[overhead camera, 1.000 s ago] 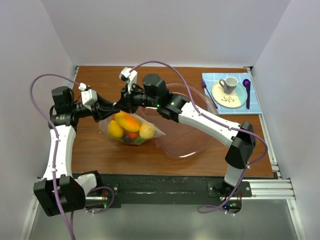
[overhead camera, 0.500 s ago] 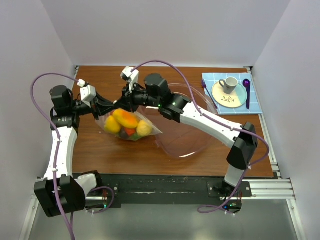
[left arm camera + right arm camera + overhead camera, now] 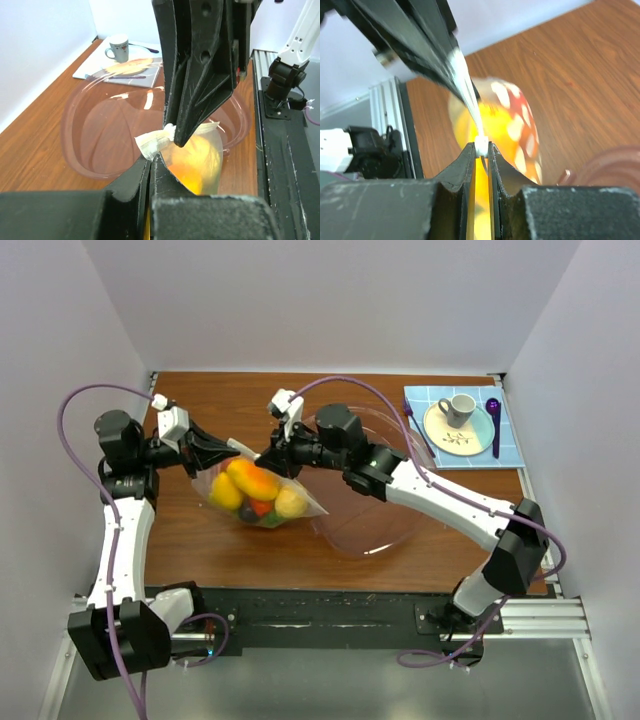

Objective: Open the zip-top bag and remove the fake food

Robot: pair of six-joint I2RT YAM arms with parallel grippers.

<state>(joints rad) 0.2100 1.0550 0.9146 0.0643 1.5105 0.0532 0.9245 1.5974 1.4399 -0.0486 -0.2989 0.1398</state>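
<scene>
Nearest the arm bases, on the brown wooden desk [image 3: 190, 540], the zip-top bag [image 3: 300, 502] sags below the two hands. Its clear film bulges around the fake food [image 3: 252, 483]: yellow and orange rounded pieces with a bit of red and green low among them. All the food is inside the bag. Whether the bag's underside rests on the desk or hangs just above it cannot be told.

Just beyond the bulge, the bag's top edge is pinched from both sides. The left hand [image 3: 236, 448] reaches in from the left, clenched on the thin film at the mouth; its own camera shows the fingers [image 3: 144, 172] pressed together on the plastic. The right hand [image 3: 262, 457] comes in from the right, clenched on the white zip strip, which sits squeezed between its fingers [image 3: 466, 160]. The two sets of fingertips nearly touch, with the bag hanging beneath and toward the near side of both.

Behind and to the right of the bag lies a large, pink-tinted, transparent bowl [image 3: 385, 530], partly under the right arm.

At the far right corner, a blue checked placemat [image 3: 512, 448] holds a plate [image 3: 448, 436] with a cup [image 3: 460, 407] on it, and a purple spoon [image 3: 494, 425] lies beside the plate.
</scene>
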